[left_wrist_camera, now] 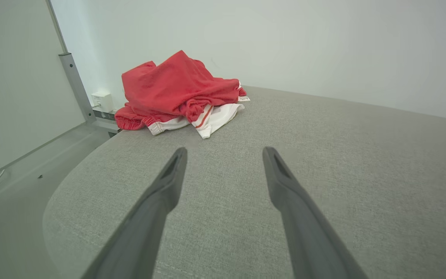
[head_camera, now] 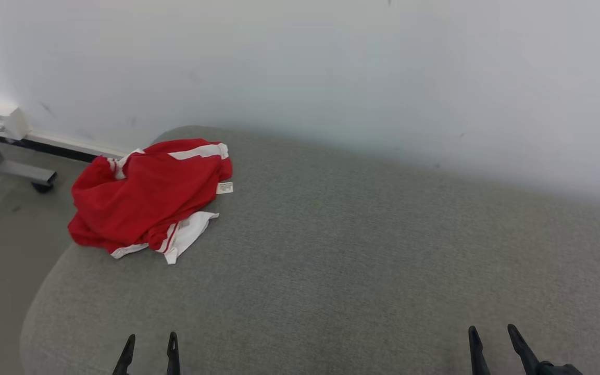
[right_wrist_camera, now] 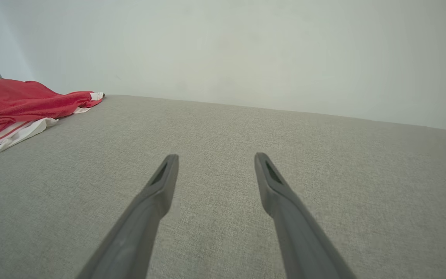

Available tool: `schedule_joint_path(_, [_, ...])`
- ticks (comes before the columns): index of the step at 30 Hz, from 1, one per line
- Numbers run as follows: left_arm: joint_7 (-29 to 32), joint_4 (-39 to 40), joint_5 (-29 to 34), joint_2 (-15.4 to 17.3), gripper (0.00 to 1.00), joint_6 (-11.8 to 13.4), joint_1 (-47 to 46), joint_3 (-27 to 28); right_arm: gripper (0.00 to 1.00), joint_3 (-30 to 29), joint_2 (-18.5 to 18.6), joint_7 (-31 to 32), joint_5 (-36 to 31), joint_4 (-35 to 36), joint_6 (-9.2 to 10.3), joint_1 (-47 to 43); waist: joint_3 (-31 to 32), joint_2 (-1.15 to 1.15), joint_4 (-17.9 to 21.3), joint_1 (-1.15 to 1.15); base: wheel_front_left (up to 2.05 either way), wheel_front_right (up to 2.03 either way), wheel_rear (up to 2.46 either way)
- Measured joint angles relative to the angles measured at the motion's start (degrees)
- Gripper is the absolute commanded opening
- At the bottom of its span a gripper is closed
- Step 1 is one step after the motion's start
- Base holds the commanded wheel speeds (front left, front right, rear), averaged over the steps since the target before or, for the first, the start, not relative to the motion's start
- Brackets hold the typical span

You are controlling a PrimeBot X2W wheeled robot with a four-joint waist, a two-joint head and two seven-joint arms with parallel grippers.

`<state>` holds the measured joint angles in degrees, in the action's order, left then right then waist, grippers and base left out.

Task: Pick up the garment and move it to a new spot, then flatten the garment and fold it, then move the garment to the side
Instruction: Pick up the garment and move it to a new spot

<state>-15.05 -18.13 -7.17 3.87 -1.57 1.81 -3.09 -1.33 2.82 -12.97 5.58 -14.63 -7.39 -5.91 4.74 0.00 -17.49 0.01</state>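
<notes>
The garment is red with white stripes and a white hem, crumpled in a heap at the far left corner of the grey fabric surface. In the left wrist view the garment lies straight ahead, well beyond my fingertips. It shows at the left edge of the right wrist view as a red pile. My left gripper is open at the near left edge, empty. My right gripper is open at the near right, empty, far from the garment.
A white wall runs behind the surface. On the left the surface drops off to the floor, where a metal frame foot with a castor and a white wall box stand. The surface has rounded corners.
</notes>
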Motion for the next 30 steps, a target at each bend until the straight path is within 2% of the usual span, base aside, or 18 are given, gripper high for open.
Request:
schedule_joint_path(6, [0.0, 0.5, 0.1, 0.2, 1.00, 0.1, -0.3, 1.2, 1.00, 1.1, 0.0, -0.7, 0.5, -0.9, 0.00, 1.2, -0.4, 0.00, -5.6, 0.00, 0.00, 0.00, 0.00])
schedule_joint_path(7, [0.0, 1.5, -0.3, 0.3, 1.00, 0.6, -0.2, 2.4, 1.00, 2.1, 0.0, -0.7, 0.5, -1.1, 0.00, 2.3, -0.6, 0.00, -7.3, 0.00, 0.00, 0.00, 0.00])
schedule_joint_path(11, [0.0, 3.5, -1.5, 0.1, 1.00, 1.6, 0.3, 4.2, 1.00, 3.9, 0.0, -0.7, 0.3, -1.8, 0.00, 4.2, -1.8, 0.00, -9.6, 0.00, 0.00, 0.00, 0.00])
schedule_joint_path(24, [0.0, 6.7, -2.8, -0.7, 1.00, 3.1, 2.8, 7.1, 1.00, 6.6, 0.0, -0.8, 0.2, -4.6, 0.00, 7.5, -5.4, 0.00, -12.3, 0.00, 0.00, 0.00, 0.00])
schedule_joint_path(27, [0.0, 6.6, -3.8, -0.7, 1.00, 2.3, 2.6, 7.3, 1.00, 6.6, 0.0, -1.0, 0.2, -4.9, 0.00, 7.6, -5.4, 0.00, -12.3, 0.00, 0.00, 0.00, 0.00])
schedule_joint_path(30, [0.0, 3.2, -5.9, -0.8, 1.00, 1.1, 0.8, 6.9, 1.00, 6.1, 0.0, -1.2, 0.3, -5.0, 0.00, 7.5, -5.3, 0.00, -12.2, -0.01, 0.00, 0.00, 0.00])
